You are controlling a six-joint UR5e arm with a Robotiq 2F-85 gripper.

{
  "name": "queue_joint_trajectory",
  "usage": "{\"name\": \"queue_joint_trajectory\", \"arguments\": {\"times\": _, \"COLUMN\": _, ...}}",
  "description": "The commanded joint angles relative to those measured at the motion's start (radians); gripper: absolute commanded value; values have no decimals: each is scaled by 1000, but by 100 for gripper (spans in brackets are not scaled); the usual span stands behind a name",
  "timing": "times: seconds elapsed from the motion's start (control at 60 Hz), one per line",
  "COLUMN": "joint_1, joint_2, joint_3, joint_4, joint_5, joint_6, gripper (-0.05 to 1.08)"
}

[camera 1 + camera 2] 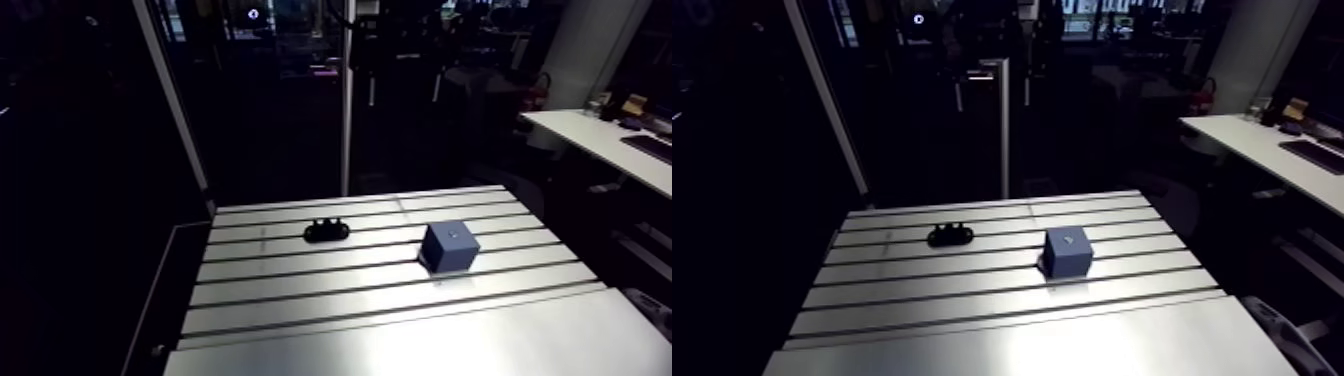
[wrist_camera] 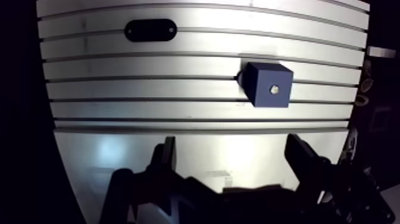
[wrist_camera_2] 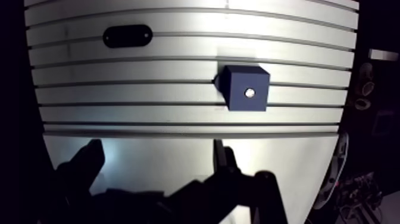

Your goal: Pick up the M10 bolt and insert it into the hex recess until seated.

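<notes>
Two things lie on your tabletop (image 1: 300,300), which is itself the biggest item in view: pale slotted aluminium, dark grooves running across it, and a smooth unslotted band along the near edge.

What is on it, biggest first?

You have a dark blue cube (image 1: 449,246) standing flat on the slotted part, ahead of the jaws and nearer one of their sides than the other. Well apart from it, further from the jaws and closer to the far edge, lies a low black oblong piece (image 2: 150,30) with rounded ends. In the arm view you can see small knobs rising from its top. In the wrist view, looking down on it, it reads as a flat dark oval.

And the M10 bolt?

The smallest thing you can make out is a silvery round spot (image 3: 250,93) at the middle of the cube's top face. It is too small for you to tell whether that is the bolt's head sitting in the cube or part of the recess itself. The knobs on the black piece are just as hard to read, being dark and tiny, so you cannot say for certain where the bolt is.

How do the jaws stand?

Your jaws are spread wide and released, gripping nothing. They hang over the smooth band of the tabletop, well short of the cube, with bare metal showing between them.
</notes>
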Motion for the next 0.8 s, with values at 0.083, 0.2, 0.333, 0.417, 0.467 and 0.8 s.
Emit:
{"name": "queue_joint_trajectory", "arguments": {"times": 0.083, "joint_1": 27, "joint_2": -71, "joint_3": 63, "joint_4": -24, "joint_5": -2, "joint_6": -6, "gripper": 0}}
{"name": "queue_joint_trajectory", "arguments": {"times": 0.2, "joint_1": 26, "joint_2": -111, "joint_3": 105, "joint_4": -37, "joint_5": -2, "joint_6": -11, "gripper": 0}}
{"name": "queue_joint_trajectory", "arguments": {"times": 0.333, "joint_1": 27, "joint_2": -116, "joint_3": 112, "joint_4": -54, "joint_5": 0, "joint_6": -8, "gripper": 0}}
{"name": "queue_joint_trajectory", "arguments": {"times": 0.417, "joint_1": 27, "joint_2": -116, "joint_3": 109, "joint_4": -64, "joint_5": 4, "joint_6": -6, "gripper": 0}}
{"name": "queue_joint_trajectory", "arguments": {"times": 0.467, "joint_1": 28, "joint_2": -116, "joint_3": 109, "joint_4": -64, "joint_5": 6, "joint_6": -6, "gripper": 0}}
{"name": "queue_joint_trajectory", "arguments": {"times": 0.8, "joint_1": 47, "joint_2": -113, "joint_3": 104, "joint_4": -79, "joint_5": 15, "joint_6": 0, "gripper": 0}}
